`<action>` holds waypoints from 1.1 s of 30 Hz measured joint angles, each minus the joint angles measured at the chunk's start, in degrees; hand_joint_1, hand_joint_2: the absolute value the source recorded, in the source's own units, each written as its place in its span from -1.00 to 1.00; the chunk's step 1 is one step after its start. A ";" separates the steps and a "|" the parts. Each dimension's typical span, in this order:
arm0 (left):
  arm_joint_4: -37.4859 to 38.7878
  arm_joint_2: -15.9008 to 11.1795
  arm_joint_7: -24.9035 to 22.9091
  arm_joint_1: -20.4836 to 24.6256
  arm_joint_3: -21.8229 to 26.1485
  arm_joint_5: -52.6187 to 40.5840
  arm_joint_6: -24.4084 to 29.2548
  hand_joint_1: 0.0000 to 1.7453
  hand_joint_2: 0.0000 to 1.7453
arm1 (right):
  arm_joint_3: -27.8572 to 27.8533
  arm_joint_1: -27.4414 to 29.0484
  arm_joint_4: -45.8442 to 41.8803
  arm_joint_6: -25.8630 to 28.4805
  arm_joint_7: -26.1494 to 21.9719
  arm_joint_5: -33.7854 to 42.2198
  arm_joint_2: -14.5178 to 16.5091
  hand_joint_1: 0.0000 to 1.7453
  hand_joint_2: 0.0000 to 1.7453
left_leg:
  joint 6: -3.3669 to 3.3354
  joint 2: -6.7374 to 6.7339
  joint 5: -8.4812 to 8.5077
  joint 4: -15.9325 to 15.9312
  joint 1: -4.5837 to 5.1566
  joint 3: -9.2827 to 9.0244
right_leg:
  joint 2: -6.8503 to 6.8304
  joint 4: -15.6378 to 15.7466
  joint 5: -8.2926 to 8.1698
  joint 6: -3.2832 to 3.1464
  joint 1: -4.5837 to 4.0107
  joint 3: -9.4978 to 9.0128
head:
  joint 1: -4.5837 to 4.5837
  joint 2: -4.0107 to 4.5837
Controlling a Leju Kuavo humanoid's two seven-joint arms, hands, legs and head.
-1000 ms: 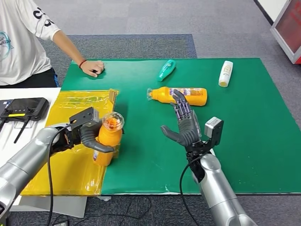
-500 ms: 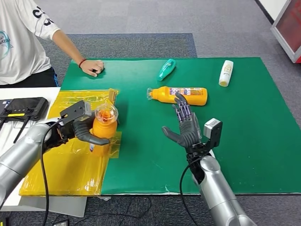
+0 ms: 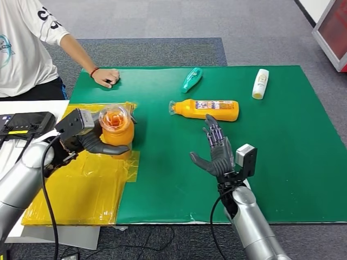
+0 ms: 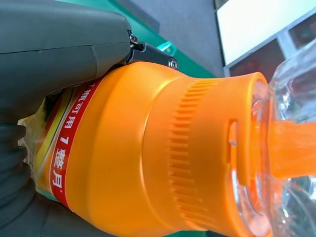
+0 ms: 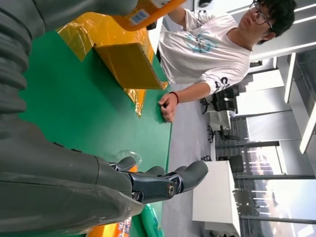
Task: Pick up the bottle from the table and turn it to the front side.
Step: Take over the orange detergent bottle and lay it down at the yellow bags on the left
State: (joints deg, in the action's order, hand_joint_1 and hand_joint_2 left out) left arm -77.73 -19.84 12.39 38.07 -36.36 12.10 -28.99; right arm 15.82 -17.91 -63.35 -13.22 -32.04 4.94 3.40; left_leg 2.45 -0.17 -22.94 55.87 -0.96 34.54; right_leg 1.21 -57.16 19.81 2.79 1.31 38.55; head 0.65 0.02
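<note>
Both arms raised: left hand (image 3: 88,140) grips bottle (image 3: 116,125); right hand (image 3: 216,153) spread.

A person's fist (image 3: 107,77) rests on the green mat (image 3: 286,135) beside yellow sheeting (image 3: 77,189)

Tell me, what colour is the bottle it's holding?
Orange bottle, clear cap; clearest in the left wrist view.

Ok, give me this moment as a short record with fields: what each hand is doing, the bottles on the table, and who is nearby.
left hand: grips the orange bottle, its clear cap toward the camera, above the yellow sheet
right hand: fingers spread, holds nothing, above the green mat
lying on mat: long orange bottle, teal bottle, white bottle
person: fist resting on the mat's far left corner
off the mat: black controller on the white surface
</note>
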 joint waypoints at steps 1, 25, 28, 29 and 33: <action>-0.15 0.11 -0.39 0.00 0.23 -0.45 -0.11 1.00 1.00 | -0.04 0.03 -0.02 -0.01 0.01 -0.09 -0.02 -1.00 1.00 | 0.00 0.00 0.00 0.00 0.00 0.00 | 0.00 0.00 0.00 0.00 0.00 0.00 | 0.00 0.00; 28.44 -4.75 -7.54 21.90 -18.86 -2.08 -19.95 1.00 1.00 | 2.78 -4.12 3.38 -1.05 2.83 0.35 0.93 -1.00 1.00 | 0.23 -0.05 0.27 0.00 -0.12 0.35 | 0.11 -0.05 -0.26 -0.16 -0.10 0.37 | 0.00 0.01; 29.38 -5.35 -7.99 22.74 -20.35 -0.91 -18.14 1.00 1.00 | 3.09 -4.13 3.63 -0.72 2.84 0.61 0.93 -1.00 1.00 | 0.22 -0.04 0.27 0.00 -0.12 0.38 | 0.10 -0.05 -0.26 -0.16 -0.09 0.37 | -0.01 0.01; 29.51 -5.46 -8.08 22.83 -20.79 -0.93 -17.26 1.00 1.00 | 3.13 -4.13 3.71 -0.57 2.84 0.65 0.93 -1.00 1.00 | 0.22 -0.04 0.27 0.00 -0.12 0.38 | 0.10 -0.05 -0.26 -0.16 -0.09 0.38 | -0.01 0.01; 29.55 -5.55 -8.36 22.95 -22.34 -3.26 -13.58 1.00 1.00 | 3.14 -4.07 3.92 0.03 2.91 0.67 0.95 -1.00 1.00 | 0.23 -0.04 0.28 0.00 -0.11 0.39 | 0.10 -0.04 -0.27 -0.15 -0.09 0.40 | -0.01 0.01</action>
State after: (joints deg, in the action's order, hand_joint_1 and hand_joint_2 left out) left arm -48.19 -25.39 4.03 61.02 -58.70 8.84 -42.57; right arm 18.96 -21.97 -59.43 -13.20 -29.14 5.61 4.35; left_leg 2.67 -0.21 -22.66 55.87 -1.07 34.92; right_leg 1.31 -57.21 19.54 2.64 1.22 38.95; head 0.64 0.02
